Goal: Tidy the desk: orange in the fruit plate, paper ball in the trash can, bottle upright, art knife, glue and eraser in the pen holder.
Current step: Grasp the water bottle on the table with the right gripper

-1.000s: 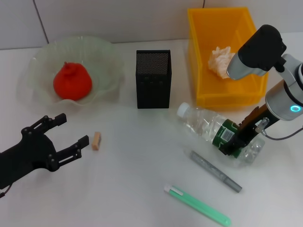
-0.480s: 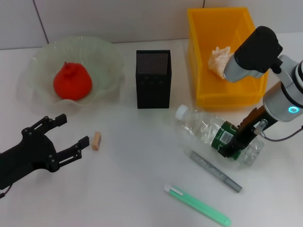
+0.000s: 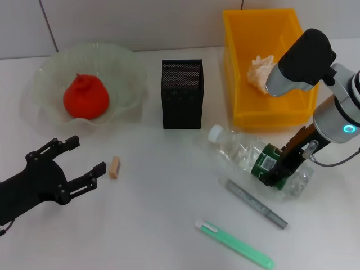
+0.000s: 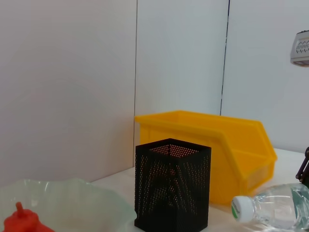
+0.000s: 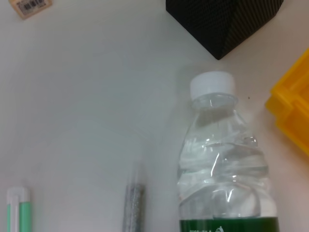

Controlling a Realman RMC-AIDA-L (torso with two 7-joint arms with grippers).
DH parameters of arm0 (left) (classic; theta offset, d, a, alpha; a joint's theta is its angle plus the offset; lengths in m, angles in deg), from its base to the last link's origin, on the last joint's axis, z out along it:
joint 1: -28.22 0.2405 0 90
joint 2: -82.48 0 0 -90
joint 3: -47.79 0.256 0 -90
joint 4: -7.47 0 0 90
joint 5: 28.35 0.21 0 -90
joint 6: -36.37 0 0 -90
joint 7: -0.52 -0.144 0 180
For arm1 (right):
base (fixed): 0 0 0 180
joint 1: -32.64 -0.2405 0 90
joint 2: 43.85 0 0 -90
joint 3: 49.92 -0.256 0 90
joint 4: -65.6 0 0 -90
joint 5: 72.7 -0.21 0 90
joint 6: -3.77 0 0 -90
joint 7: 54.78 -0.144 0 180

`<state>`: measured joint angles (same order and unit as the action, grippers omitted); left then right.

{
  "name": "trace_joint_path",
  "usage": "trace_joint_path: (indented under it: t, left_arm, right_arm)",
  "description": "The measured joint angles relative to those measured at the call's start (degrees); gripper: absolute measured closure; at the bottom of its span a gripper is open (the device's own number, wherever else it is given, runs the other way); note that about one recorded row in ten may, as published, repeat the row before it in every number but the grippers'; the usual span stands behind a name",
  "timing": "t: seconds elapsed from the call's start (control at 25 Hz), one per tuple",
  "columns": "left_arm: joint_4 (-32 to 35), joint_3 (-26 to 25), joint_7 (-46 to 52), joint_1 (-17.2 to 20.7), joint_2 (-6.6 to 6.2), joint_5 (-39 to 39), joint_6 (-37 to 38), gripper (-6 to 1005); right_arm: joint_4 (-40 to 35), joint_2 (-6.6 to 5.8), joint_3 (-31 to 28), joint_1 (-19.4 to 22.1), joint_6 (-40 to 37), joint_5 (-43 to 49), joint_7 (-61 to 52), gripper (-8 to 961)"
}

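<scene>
Head view: right gripper (image 3: pixel 282 164) clamped on lying clear plastic green-labelled bottle (image 3: pixel 256 158), grey pen-like stick (image 3: pixel 257 203) just beside, left gripper (image 3: pixel 84 160) spread wide near tan eraser (image 3: pixel 115 167).

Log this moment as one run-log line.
right gripper: shut on lying clear plastic bottle | left gripper: open beside small tan eraser

The orange (image 3: pixel 85 97) was red-orange, the fruit plate (image 3: pixel 125 70) pale green, the trash can (image 3: pixel 239 67) bright yellow, the pen holder (image 3: pixel 182 94) black mesh
</scene>
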<state>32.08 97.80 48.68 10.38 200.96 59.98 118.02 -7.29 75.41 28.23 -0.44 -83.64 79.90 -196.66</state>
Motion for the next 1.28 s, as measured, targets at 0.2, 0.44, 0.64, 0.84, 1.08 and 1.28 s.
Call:
trace_joint_path:
  t: [0.2, 0.44, 0.64, 0.84, 1.08, 1.28]
  left_arm:
    - [0.0, 0.0, 0.0, 0.0, 0.00, 0.0, 0.0, 143]
    - [0.0, 0.0, 0.0, 0.0, 0.00, 0.0, 0.0, 142]
    - [0.0, 0.0, 0.0, 0.0, 0.00, 0.0, 0.0, 142]
    - [0.0, 0.0, 0.0, 0.0, 0.00, 0.0, 0.0, 143]
    - [0.0, 0.0, 0.0, 0.0, 0.00, 0.0, 0.0, 142]
    - [0.0, 0.0, 0.0, 0.0, 0.00, 0.0, 0.0, 143]
  right_arm:
    - [0.3, 0.04, 0.2, -0.3, 0.0, 1.6, -0.5, 143]
    - [1.2, 0.09, 2.3, -0.4, 1.0, 2.2, -1.4, 144]
    - [2.7, 0.09, 2.4, -0.8, 1.8, 2.3, -1.9, 144]
    - [3.8, 0.09, 2.3, -1.0, 2.5, 2.2, -1.9, 143]
    - [4.3, 0.09, 2.3, -1.0, 3.0, 2.1, -1.9, 142]
    - [4.8, 0.13, 2.3, -1.0, 3.5, 2.0, -1.9, 140]
